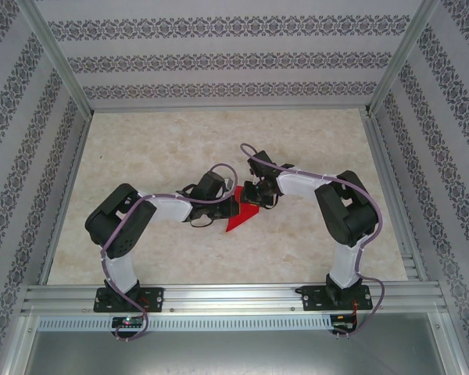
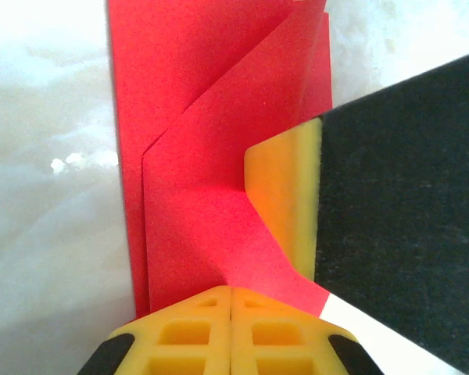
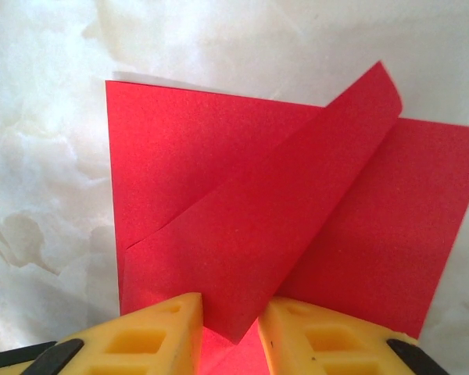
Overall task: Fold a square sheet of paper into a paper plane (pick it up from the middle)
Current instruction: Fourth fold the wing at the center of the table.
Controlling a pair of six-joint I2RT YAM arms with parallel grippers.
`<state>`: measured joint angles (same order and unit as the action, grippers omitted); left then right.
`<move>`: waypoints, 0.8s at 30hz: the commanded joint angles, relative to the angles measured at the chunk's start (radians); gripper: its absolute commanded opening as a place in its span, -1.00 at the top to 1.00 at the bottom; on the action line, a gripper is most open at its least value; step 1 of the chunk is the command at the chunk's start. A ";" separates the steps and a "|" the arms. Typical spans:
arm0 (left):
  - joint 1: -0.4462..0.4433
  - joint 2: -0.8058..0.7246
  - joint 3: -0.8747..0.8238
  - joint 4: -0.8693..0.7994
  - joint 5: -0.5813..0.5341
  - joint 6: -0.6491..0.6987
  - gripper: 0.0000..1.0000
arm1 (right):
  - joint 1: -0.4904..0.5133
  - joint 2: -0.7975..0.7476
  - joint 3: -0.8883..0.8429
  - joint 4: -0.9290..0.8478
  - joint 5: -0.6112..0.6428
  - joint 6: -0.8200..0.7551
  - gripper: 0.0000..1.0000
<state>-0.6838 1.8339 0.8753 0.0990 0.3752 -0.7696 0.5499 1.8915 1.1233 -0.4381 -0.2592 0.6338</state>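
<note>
the square sheet of paper (image 1: 241, 216) is lying near the middle of the marbled table (image 1: 172, 141), between the two arms, already partly folded: a diagonal flap is lying over the flat red layer beneath and lifting off it along one side. the left gripper (image 2: 230, 306) is reaching in from the left, its yellow fingers pressed tight together and pinching a raised part of the paper that is narrowing into the seam between the tips. the right gripper (image 3: 230, 332) is coming in from the opposite side, its fingers standing a little apart with the flap's lower corner sitting in the gap between them. in the left wrist view one yellow finger (image 2: 285, 203) of the right gripper is resting against the paper just beside the pinched ridge.
</note>
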 commanded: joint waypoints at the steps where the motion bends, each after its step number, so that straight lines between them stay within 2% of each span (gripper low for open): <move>1: -0.012 0.026 0.028 -0.065 -0.018 -0.009 0.89 | -0.008 0.037 -0.038 -0.043 0.063 0.005 0.42; 13: -0.011 0.047 0.053 -0.163 -0.026 0.006 0.96 | -0.028 -0.219 -0.088 0.117 -0.082 0.003 0.34; 17: -0.011 0.048 0.053 -0.164 -0.025 0.010 0.98 | -0.027 -0.186 -0.104 0.145 -0.127 0.011 0.57; 21: -0.012 0.050 0.054 -0.172 -0.028 0.012 1.00 | -0.025 -0.146 -0.115 0.191 -0.164 0.026 0.89; 24: -0.012 0.052 0.056 -0.176 -0.027 0.014 1.00 | -0.023 -0.115 -0.113 0.205 -0.177 0.027 0.98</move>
<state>-0.6838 1.8557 0.9260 0.0074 0.3752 -0.7689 0.5217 1.7508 1.0164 -0.2817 -0.3992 0.6563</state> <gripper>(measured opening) 0.050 0.047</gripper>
